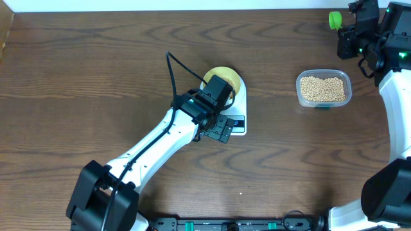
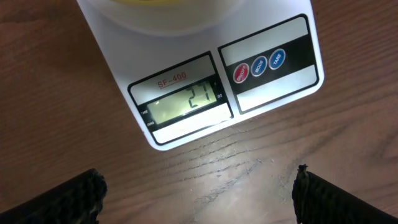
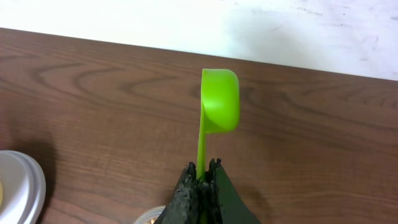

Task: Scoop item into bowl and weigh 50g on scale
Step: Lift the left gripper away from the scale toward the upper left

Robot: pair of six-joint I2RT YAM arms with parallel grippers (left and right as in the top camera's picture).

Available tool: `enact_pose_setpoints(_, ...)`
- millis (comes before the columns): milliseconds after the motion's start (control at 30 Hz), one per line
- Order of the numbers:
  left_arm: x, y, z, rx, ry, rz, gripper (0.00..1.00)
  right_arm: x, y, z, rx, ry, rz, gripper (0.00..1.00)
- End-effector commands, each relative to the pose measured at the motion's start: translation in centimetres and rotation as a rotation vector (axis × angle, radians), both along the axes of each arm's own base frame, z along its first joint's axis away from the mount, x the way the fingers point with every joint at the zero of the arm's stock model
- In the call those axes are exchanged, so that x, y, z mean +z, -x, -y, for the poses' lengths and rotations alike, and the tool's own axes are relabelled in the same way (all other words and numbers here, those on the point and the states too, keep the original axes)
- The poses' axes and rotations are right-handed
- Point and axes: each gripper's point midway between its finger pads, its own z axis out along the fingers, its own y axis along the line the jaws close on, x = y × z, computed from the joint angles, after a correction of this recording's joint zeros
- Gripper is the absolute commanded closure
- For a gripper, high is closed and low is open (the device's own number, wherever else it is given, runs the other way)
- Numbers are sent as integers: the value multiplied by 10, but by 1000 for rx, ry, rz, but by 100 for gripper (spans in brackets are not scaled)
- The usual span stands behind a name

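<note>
The white scale [image 1: 239, 123] sits mid-table with the pale-yellow bowl [image 1: 226, 78] on its platform. My left gripper [image 1: 220, 131] hovers just in front of the scale's display end, open and empty. In the left wrist view its fingertips [image 2: 81, 194] stand wide apart over bare wood, the scale [image 2: 273, 81] shows a lit display [image 2: 186, 102], and the bowl [image 2: 168, 7] peeks in at the top. The beans [image 1: 323, 88] fill a clear tub to the right. My right gripper [image 1: 350, 33] at the far right corner is shut on the handle of a green scoop [image 3: 219, 99].
The clear tub [image 1: 347, 82] stands between the scale and the right arm. The table's far edge [image 3: 186, 55] runs close behind the scoop. The left arm stretches diagonally from the front left toward the scale.
</note>
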Motion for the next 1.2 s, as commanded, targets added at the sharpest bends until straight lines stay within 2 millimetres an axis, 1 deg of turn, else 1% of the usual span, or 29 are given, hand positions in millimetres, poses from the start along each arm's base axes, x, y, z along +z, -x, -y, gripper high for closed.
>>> enact_pose_setpoints(0, 2, -10, 5, 12, 21, 44, 2, 3, -2, 1, -5, -4, 3, 99)
enact_pose_setpoints(67, 3, -12, 7, 11, 26, 51, 2, 2, -2, 1, -4, -4, 0, 99)
enact_pose_setpoints(200, 4, -8, 6, 14, 29, 34, 2, 2, -2, 1, -4, -4, 0, 98)
enact_pose_setpoints(233, 6, -7, 9, 25, 52, 26, 2, 3, -2, 1, -4, -4, 2, 99)
enact_pose_setpoints(300, 14, -6, 21, 23, 125, 6, 2, 3, -3, 1, -4, -3, 6, 99)
enact_pose_setpoints(400, 26, -11, 29, 19, 176, 7, 2, 4, -3, 1, -5, -2, 9, 99)
enact_pose_setpoints(500, 32, -20, 23, 44, 186, 22, 2, 5, -4, 1, -4, -2, 16, 98)
enact_pose_setpoints(700, 41, -45, 4, 116, 206, 61, 2, 7, -5, 1, -5, 1, 25, 97)
enact_pose_setpoints(833, 53, -77, -15, 186, 246, 142, 2, 9, -7, 2, -5, 2, 34, 96)
enact_pose_setpoints(933, 65, -109, -36, 255, 286, 235, 2, 12, -9, 2, -5, 6, 51, 96)
enact_pose_setpoints(1000, 73, -126, -52, 298, 304, 290, 2, 15, -11, 2, -5, 8, 67, 96)
enact_pose_setpoints(1067, 79, -140, -69, 338, 315, 331, 2, 17, -13, 3, -5, 10, 78, 97)
enact_pose_setpoints(1167, 81, -148, -89, 383, 312, 349, 2, 18, -13, 3, -5, 10, 82, 96)
